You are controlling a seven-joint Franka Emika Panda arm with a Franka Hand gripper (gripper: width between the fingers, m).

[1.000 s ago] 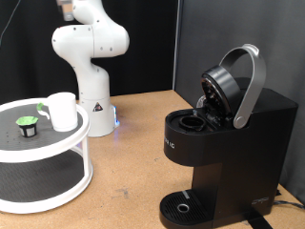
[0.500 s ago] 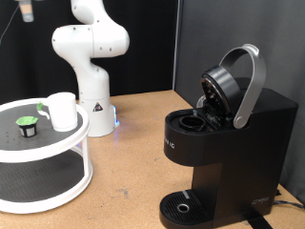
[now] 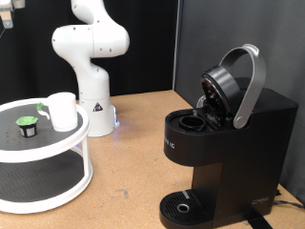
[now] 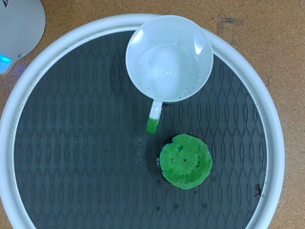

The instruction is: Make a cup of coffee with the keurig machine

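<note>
One coffee machine stood at the exterior view's right, lid handle raised and head open, its base cut off by the frame. One white two-tier rack sat at the lower left, partly cropped. On its top tier stood one white cup and, just beside it, one green-topped pod. The gripper was barely visible at the upper left corner; whether its fingers were apart or together could not be told.

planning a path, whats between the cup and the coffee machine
Bare wooden table, seen in the exterior view. The cup sits on the white rack; the coffee machine stands apart.
</note>
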